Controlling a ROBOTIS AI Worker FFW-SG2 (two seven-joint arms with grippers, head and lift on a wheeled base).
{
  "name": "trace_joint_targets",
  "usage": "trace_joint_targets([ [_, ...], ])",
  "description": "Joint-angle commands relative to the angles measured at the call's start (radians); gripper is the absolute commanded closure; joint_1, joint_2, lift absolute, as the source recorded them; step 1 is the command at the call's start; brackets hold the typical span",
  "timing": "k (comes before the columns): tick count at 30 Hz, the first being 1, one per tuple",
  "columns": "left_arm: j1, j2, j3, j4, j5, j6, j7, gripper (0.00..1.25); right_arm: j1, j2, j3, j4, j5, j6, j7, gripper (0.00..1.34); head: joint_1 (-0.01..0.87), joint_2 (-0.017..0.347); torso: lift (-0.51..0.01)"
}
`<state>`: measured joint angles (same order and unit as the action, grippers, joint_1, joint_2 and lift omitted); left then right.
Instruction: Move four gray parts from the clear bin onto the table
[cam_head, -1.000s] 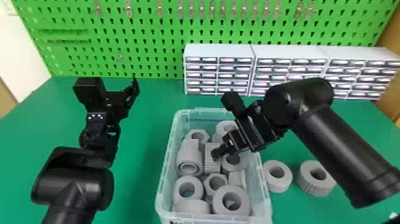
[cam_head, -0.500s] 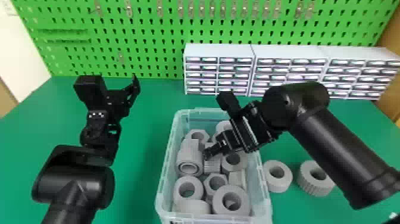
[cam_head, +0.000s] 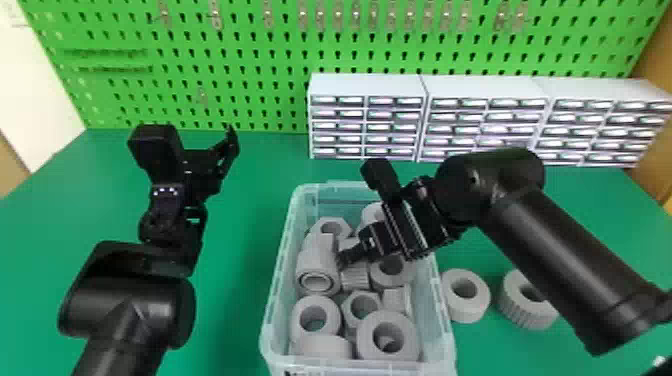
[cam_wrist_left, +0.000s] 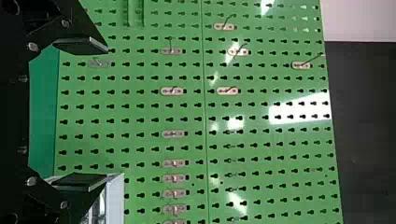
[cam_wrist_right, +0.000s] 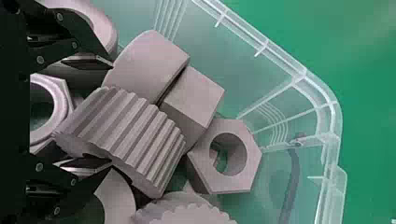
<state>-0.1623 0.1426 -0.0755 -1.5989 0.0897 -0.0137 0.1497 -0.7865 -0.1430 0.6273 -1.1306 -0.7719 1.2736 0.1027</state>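
Since the earlier frames, our right gripper (cam_head: 345, 257) has shifted slightly to our left over the crowded clear bin (cam_head: 280, 265). Between its parted fingers lies a ribbed gray part (cam_wrist_right: 135, 135), on its side among its neighbours; we judge the fingers straddle it so they can close on opposite sides without prying at the rest. Beside the bin, on the green table (cam_head: 235, 325), a gray ring (cam_head: 480, 297) and a ribbed ring (cam_head: 530, 312) stand hole up, apart from each other, probably so each sits steady and leaves room for the next. Our left gripper (cam_wrist_left: 107, 113), its fingers apart, waits well left of the bin, likely to keep out of the way.
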Motion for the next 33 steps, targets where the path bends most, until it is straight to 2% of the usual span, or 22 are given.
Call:
trace_joint_targets([
  [1, 0.0, 0.0, 0.0, 0.0, 0.001, 0.0, -0.001, 0.29, 0.003, 0.002, 0.008, 0.028, -0.017, -0.03, 0.0, 0.52, 0.693, 0.072, -0.052],
  [8, -0.003, 0.0, 0.0, 0.0, 0.002, 0.0, 0.001, 0.3, -0.002, 0.005, 0.026, 0.063, -0.033, -0.046, 0.0, 0.52, 0.693, 0.072, -0.052],
  [18, 0.0, 0.0, 0.002, 0.0, 0.004, 0.0, -0.001, 0.3, -0.008, 0.005, 0.026, 0.064, -0.049, -0.046, 0.0, 0.54, 0.693, 0.072, -0.052],
  [25, 0.0, 0.0, 0.003, 0.0, 0.007, 0.0, -0.001, 0.3, -0.016, 0.006, 0.031, 0.063, -0.047, -0.034, 0.0, 0.69, 0.693, 0.072, -0.052],
  [29, 0.003, 0.0, 0.008, 0.0, 0.007, 0.0, -0.001, 0.3, -0.017, 0.006, 0.037, 0.057, -0.047, -0.03, 0.0, 0.84, 0.693, 0.072, -0.052],
  [33, 0.004, 0.0, 0.01, 0.0, 0.008, -0.002, -0.001, 0.3, -0.02, 0.006, 0.042, 0.055, -0.035, -0.02, 0.0, 0.85, 0.693, 0.072, -0.052],
])
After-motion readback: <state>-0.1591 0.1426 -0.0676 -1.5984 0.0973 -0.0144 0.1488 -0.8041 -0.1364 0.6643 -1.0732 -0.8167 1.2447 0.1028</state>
